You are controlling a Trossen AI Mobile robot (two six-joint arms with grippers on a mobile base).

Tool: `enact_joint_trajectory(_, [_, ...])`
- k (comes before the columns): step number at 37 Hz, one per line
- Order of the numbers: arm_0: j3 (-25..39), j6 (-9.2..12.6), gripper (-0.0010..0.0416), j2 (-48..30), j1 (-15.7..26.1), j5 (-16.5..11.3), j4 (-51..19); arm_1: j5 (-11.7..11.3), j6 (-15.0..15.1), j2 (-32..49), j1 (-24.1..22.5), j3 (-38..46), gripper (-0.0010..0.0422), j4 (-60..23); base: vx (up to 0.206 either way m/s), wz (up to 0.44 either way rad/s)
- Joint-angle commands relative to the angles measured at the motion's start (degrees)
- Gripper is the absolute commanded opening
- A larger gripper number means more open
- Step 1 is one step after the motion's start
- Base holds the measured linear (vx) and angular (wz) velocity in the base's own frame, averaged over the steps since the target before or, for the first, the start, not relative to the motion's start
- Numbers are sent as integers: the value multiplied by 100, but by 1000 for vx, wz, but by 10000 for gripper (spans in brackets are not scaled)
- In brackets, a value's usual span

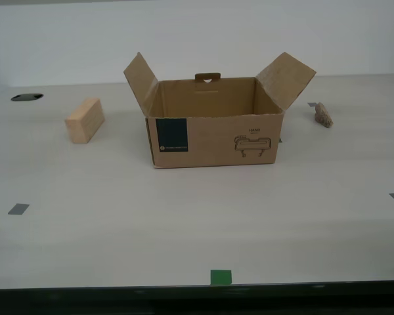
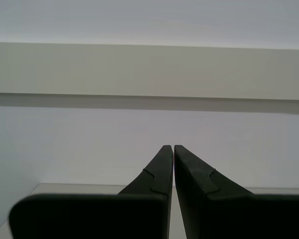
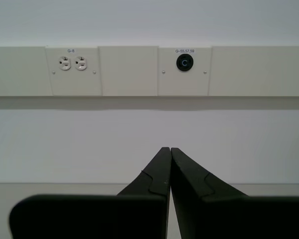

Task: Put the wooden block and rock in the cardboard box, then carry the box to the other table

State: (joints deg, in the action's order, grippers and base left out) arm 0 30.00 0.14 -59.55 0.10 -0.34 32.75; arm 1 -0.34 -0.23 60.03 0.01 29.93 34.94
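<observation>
Flaps are standing open on the cardboard box (image 1: 213, 134), ready for the wooden block (image 1: 85, 120) and rock (image 1: 324, 114); my first gripper (image 3: 169, 149) and second gripper (image 2: 173, 147) are pointing wallward, fingers pressed together, gripping nothing.

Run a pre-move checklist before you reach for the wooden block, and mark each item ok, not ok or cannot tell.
1. Cardboard box open on top, flaps folded outward: ok.
2. Wooden block free on the table, apart from the box, toward the exterior view's left: ok.
3. Rock free on the table, apart from the box, toward the exterior view's right: ok.
4. My first gripper empty, fingers together, facing a wall: ok.
5. My second gripper empty, fingers together, facing a wall: ok.
6. Which gripper is nearer the block: cannot tell, no arm shows in the exterior view.
</observation>
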Motion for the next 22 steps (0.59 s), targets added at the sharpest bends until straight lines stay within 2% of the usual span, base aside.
enact_joint_trajectory(1, [4, 0, 0, 2, 0, 0, 15, 2, 9, 0, 2, 4, 0, 31, 0, 0])
enact_joint_trajectory(22, [4, 0, 0, 2, 0, 0, 15, 2, 9, 0, 2, 4, 0, 31, 0, 0])
